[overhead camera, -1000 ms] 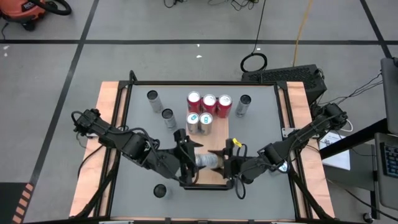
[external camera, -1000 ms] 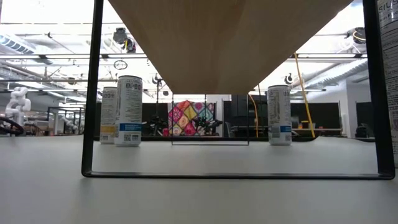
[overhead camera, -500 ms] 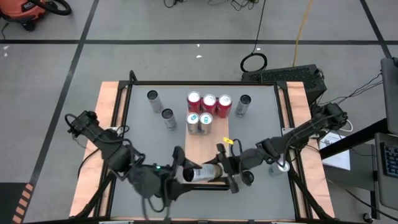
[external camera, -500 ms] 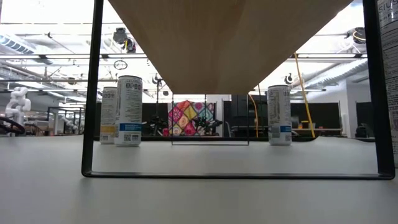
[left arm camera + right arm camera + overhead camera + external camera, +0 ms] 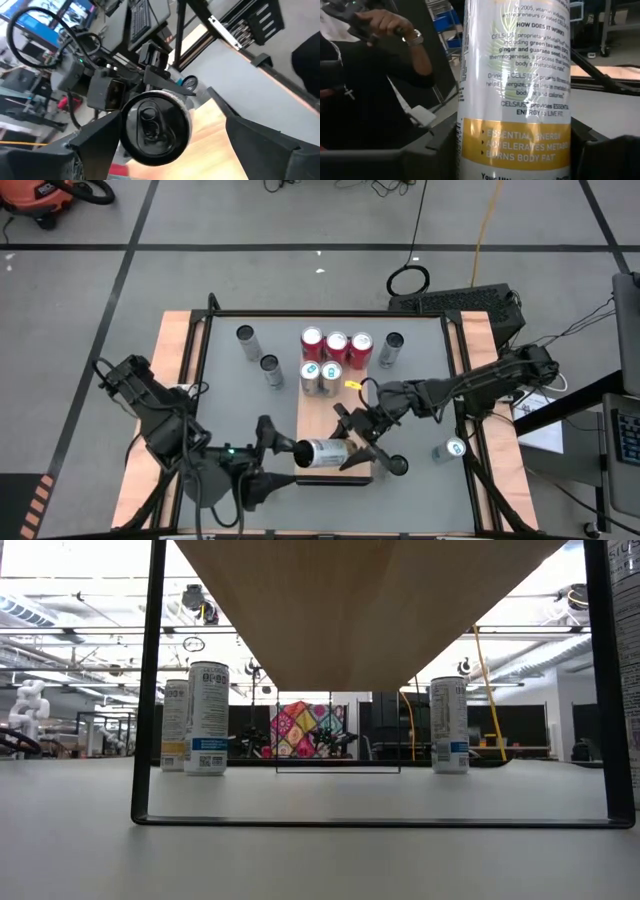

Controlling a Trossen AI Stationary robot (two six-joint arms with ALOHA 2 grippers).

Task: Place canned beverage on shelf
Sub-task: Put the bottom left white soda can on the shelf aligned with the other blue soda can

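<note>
Clearly the right pincer (image 5: 352, 448) is doing the carrying: its two fingers are clamped on the body of a white can (image 5: 322, 453), held lying on its side in the air over the near end of the shelf (image 5: 335, 402). It grips from the base end, so the can's printed side fills the right wrist view (image 5: 520, 85) between its dark fingers. The left pincer (image 5: 272, 442) stands just off the can's top end with its fingers spread wide and nothing between them; its own camera looks straight at the can's lid (image 5: 150, 127), framed by the two open fingers. I would say the can is sideways because it sits between the two arms, and it needs turning upright before it goes down.

Farther back on the shelf, red cans (image 5: 336, 345) and two white ones (image 5: 320, 375) already stand in rows, leaving the near boards free. Loose cans (image 5: 246, 337) wait on the grey worktop (image 5: 420, 390) on either side.
</note>
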